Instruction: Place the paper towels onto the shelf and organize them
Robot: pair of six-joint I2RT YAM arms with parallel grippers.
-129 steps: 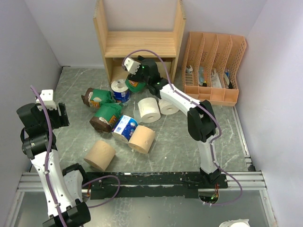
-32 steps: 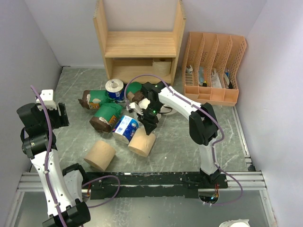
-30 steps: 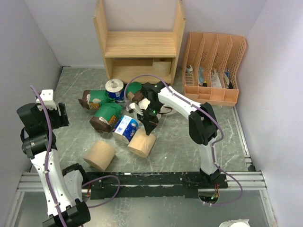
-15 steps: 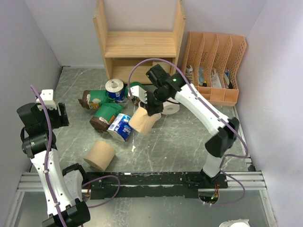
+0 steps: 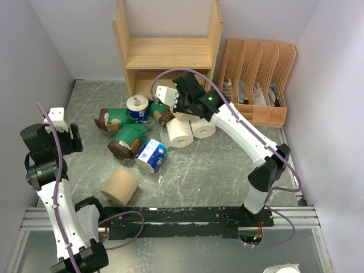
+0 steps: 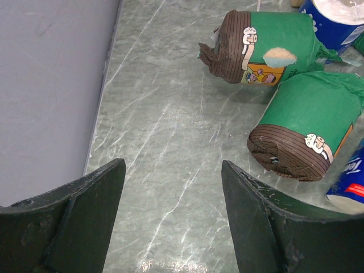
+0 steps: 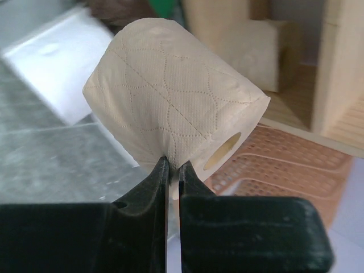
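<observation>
Barely begun. Tan roll [image 7: 170,96] pinched tight in right gripper [image 7: 172,165], before the shelf [image 5: 168,54] at the far edge; seemingly one shelved roll [image 7: 267,54] inside. Left gripper [image 6: 170,193] wide, empty, near the left edge. About eight loose rolls [image 5: 129,139] left mid-table.

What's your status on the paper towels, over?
Right end effector shut on tan roll, held off the table before the shelf. Left end effector open, empty. White rolls lie loose below the carried one.
</observation>
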